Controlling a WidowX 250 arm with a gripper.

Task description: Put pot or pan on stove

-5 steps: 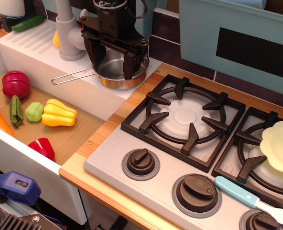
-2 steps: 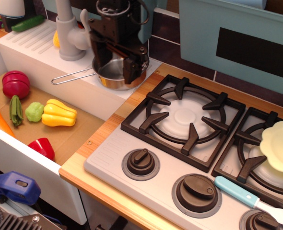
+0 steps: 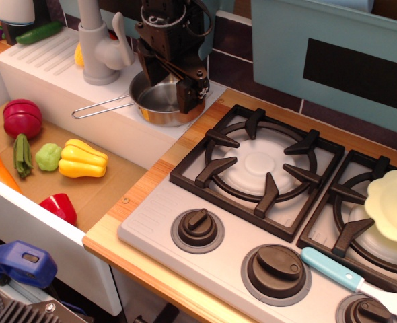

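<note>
Starting nearest you: the stove (image 3: 151, 225) has its knobs along the front edge, and the left burner grate (image 3: 256, 168) just behind them is bare, so that's the obvious landing spot. The right grate already has a yellow plate (image 3: 393, 205) sitting on it, with a blue-handled spatula (image 3: 340, 272) lying in front of that.

Go back and left from the stove and you hit the pan (image 3: 159, 104). It's on the white surface (image 3: 118, 131) just off the stove's back-left corner, not on the stove at all yet.

What changed over the last second: the hand (image 3: 168, 84) had its fingers spread wide around the pan rim, and they're still just as wide open, but the whole thing has twisted a bit. The right finger (image 3: 188, 94) is down at the rim on the stove side. Looks to me like the fingers are just straddling the rim, not pinching it yet. The pan itself hasn't budged, so I'd say you're at the grab, with the lift still to come.

The pan's long axis runs along its wire handle (image 3: 101, 106), pointing left, directly away from the stove.
</note>
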